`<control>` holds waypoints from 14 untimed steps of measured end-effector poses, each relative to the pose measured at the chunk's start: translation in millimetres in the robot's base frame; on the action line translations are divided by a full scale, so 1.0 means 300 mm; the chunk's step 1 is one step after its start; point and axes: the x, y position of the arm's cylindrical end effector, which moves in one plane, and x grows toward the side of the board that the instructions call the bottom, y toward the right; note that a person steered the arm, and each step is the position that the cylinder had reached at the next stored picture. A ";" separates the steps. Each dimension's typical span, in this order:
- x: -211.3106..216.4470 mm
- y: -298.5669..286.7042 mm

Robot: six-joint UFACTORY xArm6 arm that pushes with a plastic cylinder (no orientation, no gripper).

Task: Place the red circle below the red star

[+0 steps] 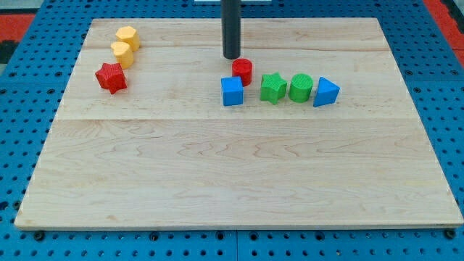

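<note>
The red circle (243, 71) sits near the board's top middle, touching the top right of a blue cube (232, 91). The red star (111, 77) lies far to the view's left, near the board's left edge. My tip (231, 56) is the lower end of a dark rod coming down from the view's top. It stands just above and slightly left of the red circle, very close to it or touching it.
Two yellow blocks (126, 38) (122, 54) lie just above the red star. A green star (272, 88), a green circle (300, 88) and a blue triangle (325, 92) form a row right of the blue cube. The wooden board (232, 181) lies on a blue pegboard.
</note>
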 end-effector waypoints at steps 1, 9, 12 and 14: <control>-0.001 0.051; 0.236 -0.140; 0.194 -0.385; 0.287 -0.524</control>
